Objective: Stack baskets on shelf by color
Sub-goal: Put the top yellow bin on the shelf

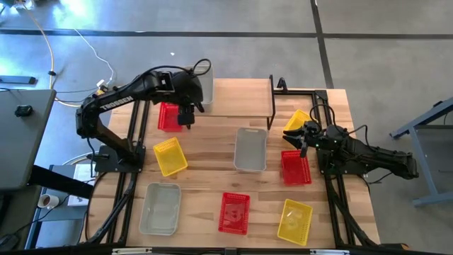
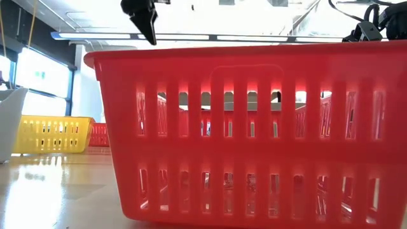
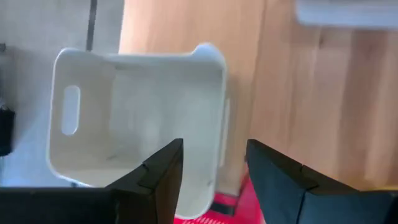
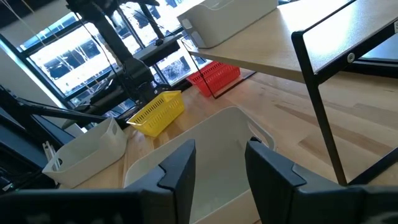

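Note:
One pale grey basket stands on the left end of the shelf. My left gripper hangs open in the air in front of it, above a red basket on the table. In the left wrist view the grey basket lies beyond the open fingers. My right gripper waits open at the table's right side, between a yellow basket and a red one. Other baskets rest on their bottoms on the table: grey, yellow, grey, red, yellow.
The shelf's plank is bare to the right of the grey basket. Its black legs stand on the tabletop's far side. A red basket fills most of the low view. Black arm frames run along both table sides.

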Robot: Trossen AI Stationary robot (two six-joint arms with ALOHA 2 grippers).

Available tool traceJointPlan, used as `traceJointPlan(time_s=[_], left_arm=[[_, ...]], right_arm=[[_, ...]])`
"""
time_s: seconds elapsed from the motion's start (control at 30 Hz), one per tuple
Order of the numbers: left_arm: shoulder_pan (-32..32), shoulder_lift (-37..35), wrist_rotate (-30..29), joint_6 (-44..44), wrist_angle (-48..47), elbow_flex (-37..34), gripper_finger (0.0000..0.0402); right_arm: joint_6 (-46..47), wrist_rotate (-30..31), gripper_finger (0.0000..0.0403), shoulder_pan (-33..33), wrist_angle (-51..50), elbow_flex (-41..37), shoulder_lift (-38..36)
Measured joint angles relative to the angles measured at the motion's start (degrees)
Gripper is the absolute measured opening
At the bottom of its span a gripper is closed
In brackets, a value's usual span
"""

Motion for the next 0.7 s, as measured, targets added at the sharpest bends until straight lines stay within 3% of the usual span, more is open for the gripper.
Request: traceJointPlan(time_s=[0.37,0.7], left_arm=[[-3.99,0.02,19.00,-11.47,0.91,0.72,0.0166],[-8.89,-1.88,19.68,-16.71,3.17,-1.20,0.0166]], right_arm=[[0.00,-0.01,0.0126,0.00,-0.01,0.00,0.00],[1.33,-0.02,0.0126,0.00,0.00,-0.02,0.00]])
